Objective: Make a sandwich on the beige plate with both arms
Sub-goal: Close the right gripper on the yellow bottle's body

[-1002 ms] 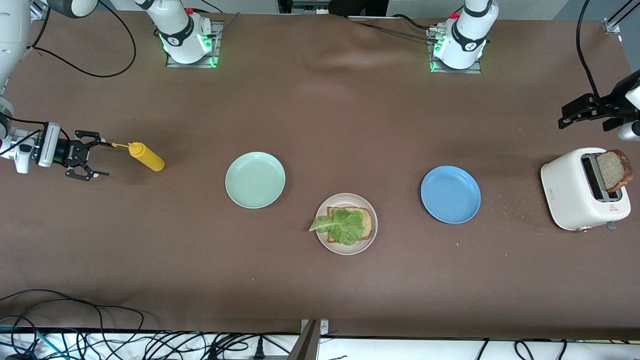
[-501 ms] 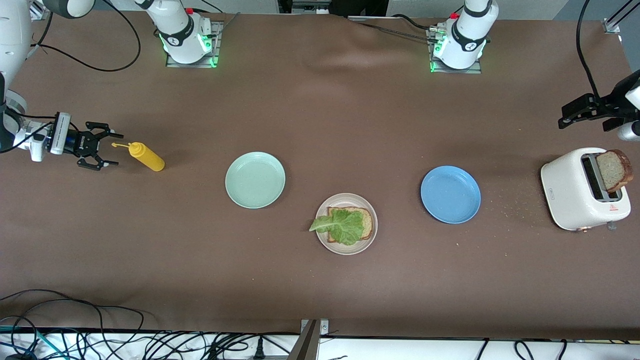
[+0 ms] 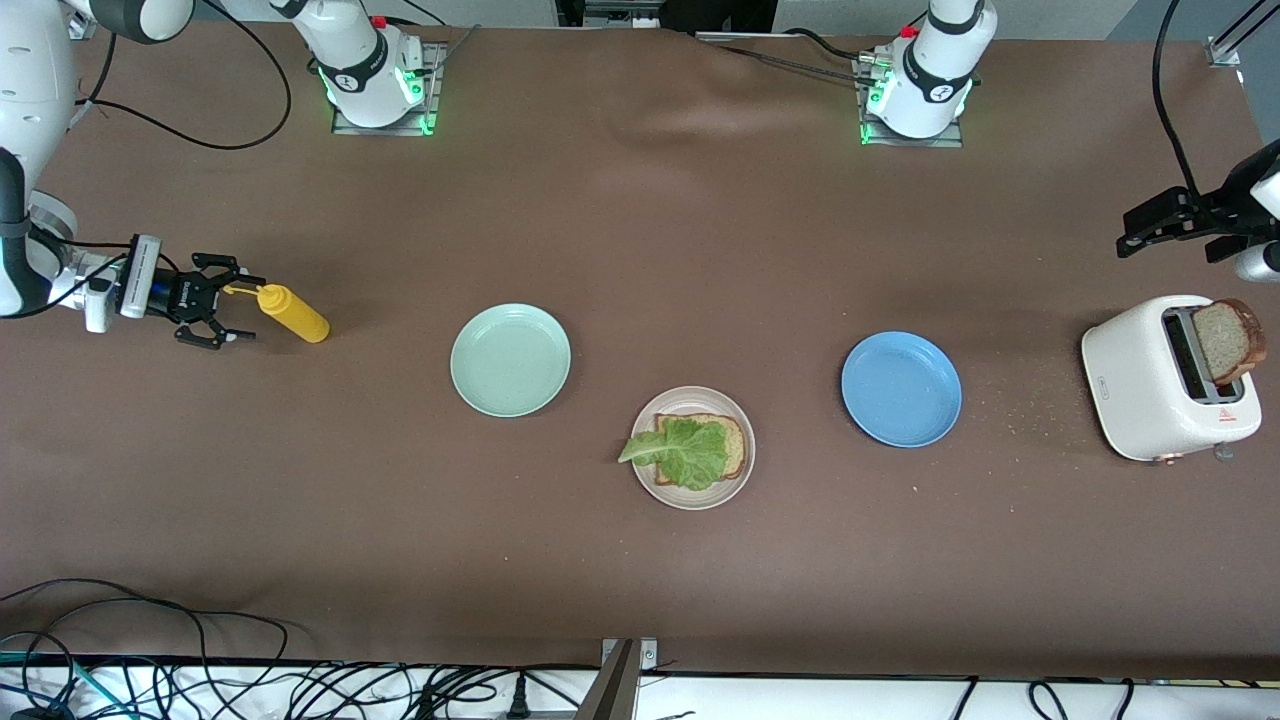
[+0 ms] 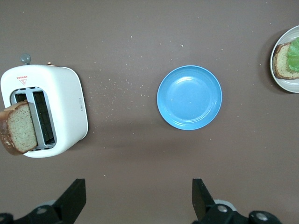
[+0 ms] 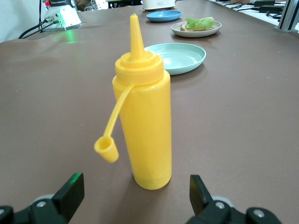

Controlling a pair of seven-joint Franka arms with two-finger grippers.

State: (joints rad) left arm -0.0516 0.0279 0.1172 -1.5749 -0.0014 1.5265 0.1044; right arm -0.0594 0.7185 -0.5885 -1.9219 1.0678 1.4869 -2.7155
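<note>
Open right claw at the mustard bottle

Right claw (image 3: 228, 312) gapes empty just beside the upright yellow bottle (image 3: 293, 313); left claw (image 3: 1165, 228), wide open and empty, hangs above the toaster (image 3: 1150, 385).

Yellow bottle (image 3: 292, 312), blue plate (image 3: 901, 389)

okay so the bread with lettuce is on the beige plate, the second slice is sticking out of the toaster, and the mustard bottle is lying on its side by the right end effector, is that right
Not quite: the yellow mustard bottle stands upright, its cap off and dangling, as the right wrist view shows. The rest holds: bread with lettuce sits on the beige plate, the second slice sticks out of the toaster, and the open right end effector is beside the bottle.
</note>
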